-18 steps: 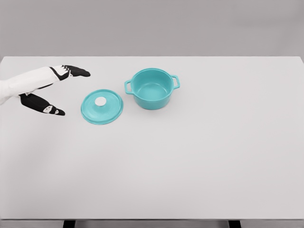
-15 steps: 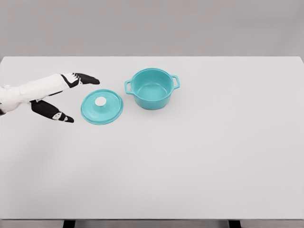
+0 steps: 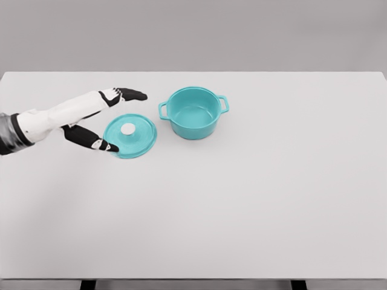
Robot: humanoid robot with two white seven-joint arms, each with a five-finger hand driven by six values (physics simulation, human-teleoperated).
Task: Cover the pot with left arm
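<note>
A teal pot (image 3: 193, 113) with two side handles stands open on the white table (image 3: 242, 199), back of centre. Its teal lid (image 3: 130, 135), with a white knob, lies flat on the table just left of the pot. My left hand (image 3: 124, 119) reaches in from the left edge with its fingers spread. The upper fingers (image 3: 130, 94) extend beyond the lid's far rim, and the thumb (image 3: 97, 142) lies at the lid's near-left rim. The hand holds nothing. The right arm is out of view.
The table's far edge runs close behind the pot. Two dark table legs show at the bottom edge.
My left hand has moved to the right, from well clear of the lid to straddling its left side. The lid and pot have not moved.
</note>
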